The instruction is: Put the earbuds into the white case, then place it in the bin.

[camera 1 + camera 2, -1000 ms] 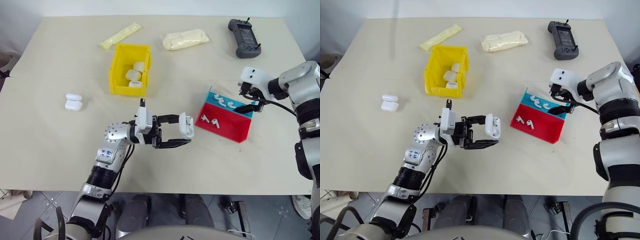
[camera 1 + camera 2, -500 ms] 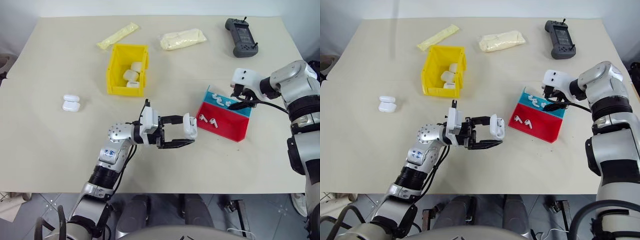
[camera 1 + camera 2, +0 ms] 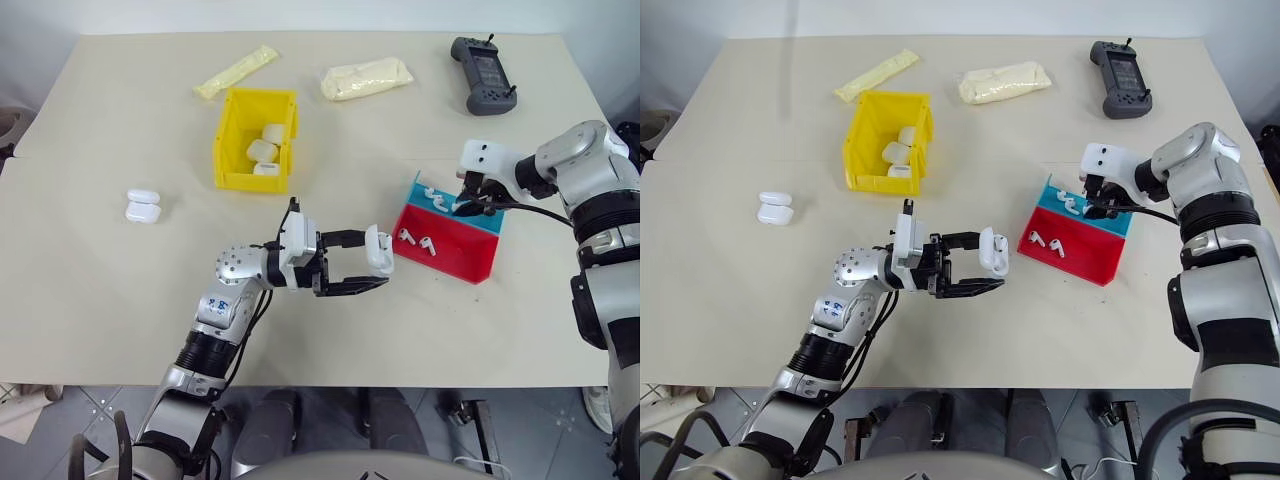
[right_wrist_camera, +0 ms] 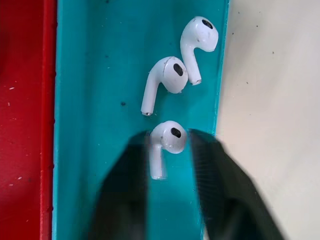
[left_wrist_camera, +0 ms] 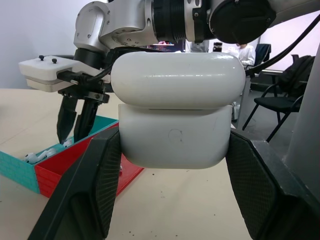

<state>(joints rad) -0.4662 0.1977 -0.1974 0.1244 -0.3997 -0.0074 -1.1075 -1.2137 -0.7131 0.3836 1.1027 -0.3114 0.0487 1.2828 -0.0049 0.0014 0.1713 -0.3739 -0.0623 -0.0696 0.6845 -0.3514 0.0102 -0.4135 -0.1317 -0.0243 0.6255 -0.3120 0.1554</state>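
My left gripper (image 3: 375,262) is shut on a white case (image 5: 175,115) and holds it above the middle of the table, lid uppermost. My right gripper (image 3: 465,207) points down into the teal strip of the tray (image 3: 460,262). Its fingers (image 4: 125,190) close on either side of one earbud (image 4: 167,137), which lies on the teal floor. Two more earbuds (image 4: 165,77) lie just beyond it. Another pair of earbuds (image 3: 405,236) rests in the red part. The yellow bin (image 3: 232,130) stands at the back left with several white cases (image 3: 262,150) inside.
One open white case lies on the table to the left. A dark handheld controller (image 3: 485,75) sits at the back right. Two pale plastic bags (image 3: 365,77) lie beyond the bin.
My right gripper's fingers have closed in from wide apart to either side of the earbud in the teal strip. The left gripper and its case have kept still.
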